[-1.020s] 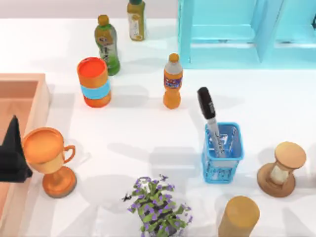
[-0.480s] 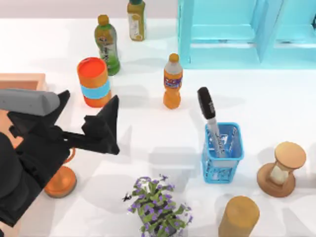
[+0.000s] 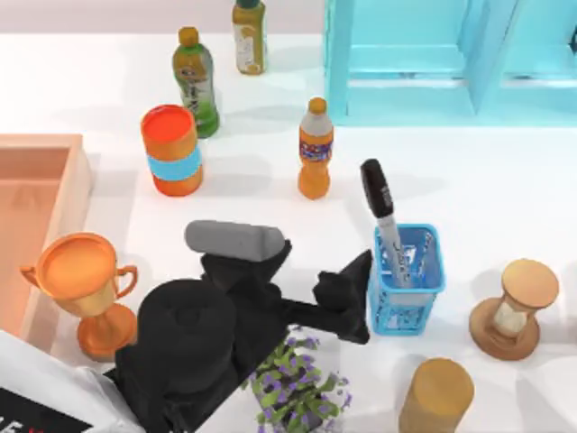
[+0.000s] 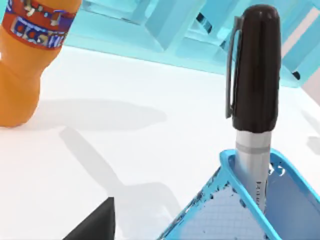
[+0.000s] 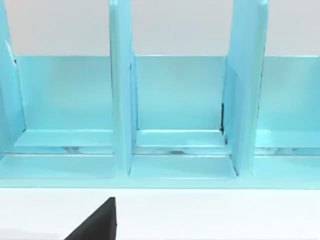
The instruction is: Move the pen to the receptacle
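Note:
The pen [image 3: 379, 197], black-capped with a grey-white barrel, stands tilted in a small blue mesh basket [image 3: 406, 307] right of the table's middle. My left gripper [image 3: 327, 253] hovers open just left of that basket, with nothing between its fingers and apart from the pen. In the left wrist view the pen [image 4: 254, 85] rises close ahead out of the basket [image 4: 225, 200]. The receptacle [image 3: 41, 147], a light reddish-tan wooden box, lies at the table's left edge. My right arm is parked facing the cyan shelf; its one visible finger [image 5: 97, 225] sits wide to the side.
An orange juice bottle [image 3: 315, 149] stands behind the gripper, with an orange and blue can [image 3: 171, 149] and two green bottles [image 3: 196, 81] farther back. A trophy cup [image 3: 86, 289], a purple plant [image 3: 293, 383], an hourglass [image 3: 514, 311] and a tan cylinder [image 3: 435, 397] line the front. A cyan shelf [image 3: 406, 54] is back right.
My left arm has swept from the left edge over the wooden box rightward across the table to just beside the blue basket. The pen has not moved.

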Robot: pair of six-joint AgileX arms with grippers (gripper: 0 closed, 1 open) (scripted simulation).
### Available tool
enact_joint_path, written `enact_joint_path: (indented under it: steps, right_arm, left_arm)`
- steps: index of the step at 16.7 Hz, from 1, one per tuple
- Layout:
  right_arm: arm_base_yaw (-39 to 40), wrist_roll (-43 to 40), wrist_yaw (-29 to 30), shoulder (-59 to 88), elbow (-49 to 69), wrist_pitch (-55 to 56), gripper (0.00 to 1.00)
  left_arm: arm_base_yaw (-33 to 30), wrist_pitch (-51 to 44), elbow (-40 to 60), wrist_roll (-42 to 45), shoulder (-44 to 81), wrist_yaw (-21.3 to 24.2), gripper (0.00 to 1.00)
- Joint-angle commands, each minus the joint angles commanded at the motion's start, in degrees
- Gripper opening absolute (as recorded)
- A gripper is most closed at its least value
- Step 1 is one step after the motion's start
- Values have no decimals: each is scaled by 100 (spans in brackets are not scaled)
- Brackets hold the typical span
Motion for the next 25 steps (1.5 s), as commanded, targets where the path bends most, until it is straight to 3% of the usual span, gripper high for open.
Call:
enact_joint_path:
  steps: [4,11,20,25]
  right_arm:
    - [0,0,0,0,0,0,100]
    - [0,0,0,0,0,0,100]
    - [0,0,0,0,0,0,100]
    - [0,0,0,0,0,0,100]
  left_arm:
    - [-375,545,100,-316,772,-159,100]
    - [-287,528,186,-300,796,-106,100]
    - [51,11,2126,-224,2165,279,100]
    - [35,32,2379,-244,2533,277,100]
